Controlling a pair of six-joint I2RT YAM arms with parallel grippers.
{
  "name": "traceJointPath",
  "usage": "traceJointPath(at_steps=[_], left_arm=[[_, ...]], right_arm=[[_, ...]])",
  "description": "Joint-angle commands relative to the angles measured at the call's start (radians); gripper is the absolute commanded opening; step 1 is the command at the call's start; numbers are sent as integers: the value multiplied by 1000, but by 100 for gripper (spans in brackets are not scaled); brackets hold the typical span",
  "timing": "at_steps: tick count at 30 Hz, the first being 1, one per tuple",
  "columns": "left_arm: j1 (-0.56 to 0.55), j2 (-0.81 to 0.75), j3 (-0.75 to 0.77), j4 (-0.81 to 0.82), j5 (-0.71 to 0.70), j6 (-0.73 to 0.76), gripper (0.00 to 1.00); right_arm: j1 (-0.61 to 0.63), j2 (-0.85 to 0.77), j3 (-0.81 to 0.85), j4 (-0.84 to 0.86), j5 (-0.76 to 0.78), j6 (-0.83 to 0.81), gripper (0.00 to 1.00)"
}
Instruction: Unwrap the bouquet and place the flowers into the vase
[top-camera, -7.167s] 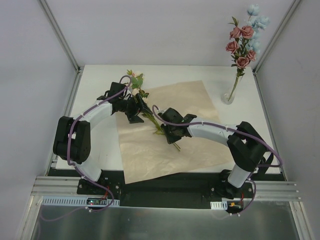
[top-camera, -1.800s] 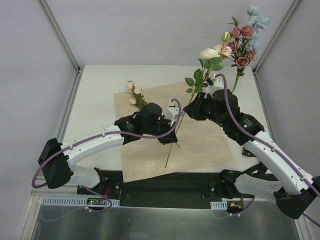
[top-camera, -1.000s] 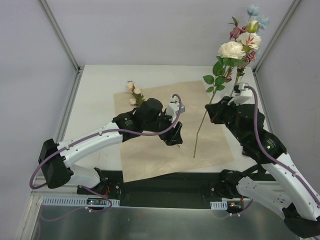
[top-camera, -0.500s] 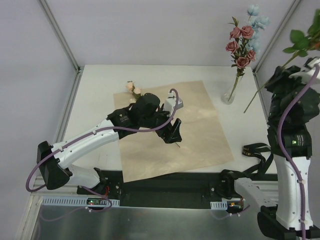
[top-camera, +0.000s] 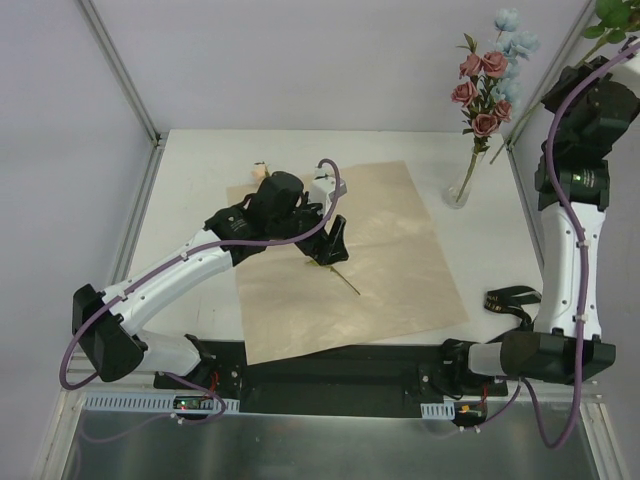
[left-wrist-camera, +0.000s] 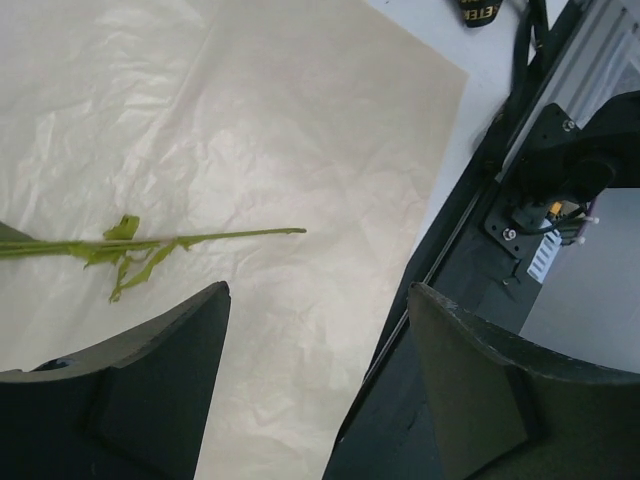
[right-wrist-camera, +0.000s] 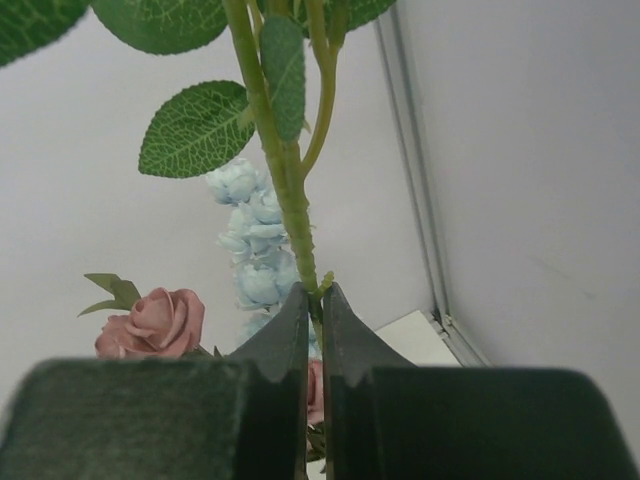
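The right gripper (right-wrist-camera: 313, 300), high up, is clamped tight on a leafy stem (right-wrist-camera: 285, 190). At its 8 o'clock stands the vase (top-camera: 457, 192) with pink and blue flowers (top-camera: 485, 90). The left gripper (left-wrist-camera: 315, 295) gapes wide above the paper (top-camera: 390, 250), where a stem with a few leaves lies.

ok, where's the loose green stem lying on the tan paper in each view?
Top external: loose green stem near the sheet's middle, slanting toward the near right.
Left wrist: the stem left of centre, running in from the left edge.
Right wrist: not in it.
Shared landmark: crinkled tan paper sheet, top and left wrist only.
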Motion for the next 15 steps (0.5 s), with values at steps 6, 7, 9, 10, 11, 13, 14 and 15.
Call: traceJointPath(at_steps=[6, 7, 9, 10, 11, 13, 14, 15], left_arm=[[29, -27, -50, 28, -18, 16, 71], [31, -27, -50, 29, -17, 16, 71], [32, -26, -50, 29, -15, 14, 71], [32, -24, -50, 29, -12, 14, 71], [34, -23, -50, 29, -9, 13, 71], [37, -18, -52, 31, -7, 11, 71], [38, -18, -52, 31, -6, 10, 71], [38, -15, -52, 31, -4, 8, 70]], right_arm=[[-2, 87, 84, 194, -109, 41, 1], [-2, 88, 73, 202, -110, 38, 0], [-1, 99, 67, 219, -112, 34, 0], [-1, 102, 64, 219, -112, 29, 0], [-1, 105, 58, 234, -116, 24, 1], [-1, 99, 30, 259, -127, 18, 0], [-1, 93, 26, 279, -129, 18, 0], [-1, 93, 24, 279, -127, 18, 0]])
